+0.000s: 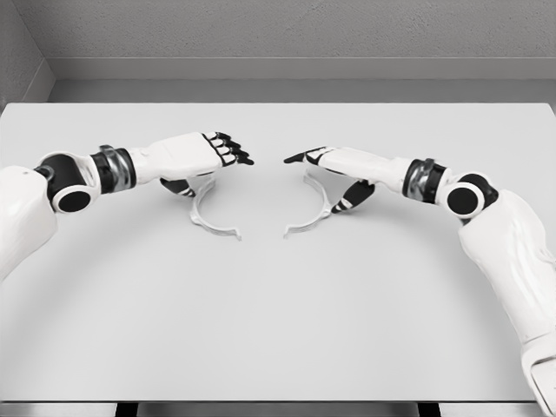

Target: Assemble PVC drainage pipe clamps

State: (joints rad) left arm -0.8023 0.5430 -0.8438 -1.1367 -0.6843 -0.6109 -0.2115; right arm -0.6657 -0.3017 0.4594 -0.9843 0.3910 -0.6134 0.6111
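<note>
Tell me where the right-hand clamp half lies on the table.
In the head view, the right clamp half lies on the white table just right of centre, under the right hand, facing the left clamp half across a gap.

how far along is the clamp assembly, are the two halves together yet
Not joined yet. The left clamp half and right clamp half lie apart on the table, open sides facing, with a gap between their ends. The left hand and right hand are each over their own half; a firm grasp can't be confirmed. Bringing the halves together remains.
</note>
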